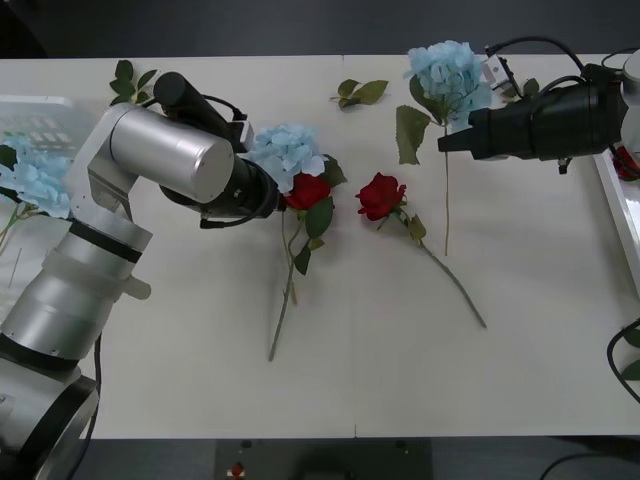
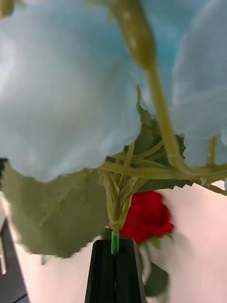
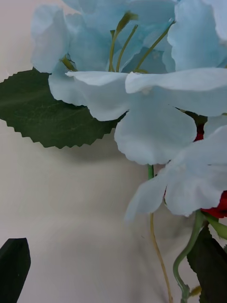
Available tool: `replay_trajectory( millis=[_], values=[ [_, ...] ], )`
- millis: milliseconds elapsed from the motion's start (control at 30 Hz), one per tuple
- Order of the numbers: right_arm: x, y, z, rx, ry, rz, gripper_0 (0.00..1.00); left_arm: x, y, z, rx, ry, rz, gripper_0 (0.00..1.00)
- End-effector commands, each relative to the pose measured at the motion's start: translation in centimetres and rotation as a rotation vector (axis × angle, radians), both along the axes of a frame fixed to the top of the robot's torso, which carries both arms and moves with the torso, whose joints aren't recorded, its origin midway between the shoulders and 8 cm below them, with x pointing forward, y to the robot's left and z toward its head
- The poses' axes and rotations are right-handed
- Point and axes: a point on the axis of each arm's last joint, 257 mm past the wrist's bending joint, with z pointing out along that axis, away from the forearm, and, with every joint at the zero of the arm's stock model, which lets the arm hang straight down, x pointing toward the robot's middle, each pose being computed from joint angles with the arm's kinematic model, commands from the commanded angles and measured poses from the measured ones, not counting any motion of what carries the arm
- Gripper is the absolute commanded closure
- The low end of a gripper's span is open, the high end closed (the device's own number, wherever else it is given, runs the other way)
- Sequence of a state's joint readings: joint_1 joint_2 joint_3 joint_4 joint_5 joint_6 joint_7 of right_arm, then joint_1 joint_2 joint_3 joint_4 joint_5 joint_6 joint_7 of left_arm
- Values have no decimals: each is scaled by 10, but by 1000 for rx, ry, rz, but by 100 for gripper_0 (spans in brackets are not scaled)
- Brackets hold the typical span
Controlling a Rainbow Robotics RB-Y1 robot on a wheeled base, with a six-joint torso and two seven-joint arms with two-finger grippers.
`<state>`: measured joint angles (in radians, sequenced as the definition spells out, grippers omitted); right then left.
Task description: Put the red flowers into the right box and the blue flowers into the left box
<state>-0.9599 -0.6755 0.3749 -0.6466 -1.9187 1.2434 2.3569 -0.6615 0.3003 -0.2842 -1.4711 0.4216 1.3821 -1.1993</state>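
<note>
My right gripper (image 1: 447, 142) is shut on the thin green stem of a blue flower (image 1: 445, 72), just under its pale head; the black fingers (image 2: 106, 270) pinch the stem (image 2: 114, 241). A second blue flower (image 1: 285, 150) lies at mid-table, overlapping a red flower (image 1: 308, 190). Another red flower (image 1: 381, 195) lies to its right with its stem trailing toward the front. My left gripper (image 1: 272, 192) hovers open right beside the middle blue flower (image 3: 142, 104); one black finger (image 3: 14, 267) shows. The left box (image 1: 45, 112) holds a blue flower (image 1: 35, 180). The right box (image 1: 612, 195) is at the right edge.
Loose green leaf sprigs lie at the back middle (image 1: 362, 92) and back left (image 1: 130, 80). A large leaf (image 1: 408, 130) hangs from the held flower. Something red (image 1: 628, 162) sits at the right box's far end. The front half of the white table (image 1: 400, 370) is mostly bare, with flower stems reaching into it.
</note>
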Motion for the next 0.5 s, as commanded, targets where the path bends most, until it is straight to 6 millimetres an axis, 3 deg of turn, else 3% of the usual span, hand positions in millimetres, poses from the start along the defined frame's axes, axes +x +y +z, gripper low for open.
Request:
replay_trajectory(
  millis=[33, 233, 500],
  values=[
    [-2, 30, 60, 88, -179, 122, 100, 18, -8, 9, 39, -56, -20, 0],
    [-16, 61, 90, 229, -287, 207, 100, 23, -8, -4, 82, -67, -34, 1],
    [-38, 82, 109, 337, -354, 245, 100, 21, -16, -16, 109, -72, -57, 2]
  ],
)
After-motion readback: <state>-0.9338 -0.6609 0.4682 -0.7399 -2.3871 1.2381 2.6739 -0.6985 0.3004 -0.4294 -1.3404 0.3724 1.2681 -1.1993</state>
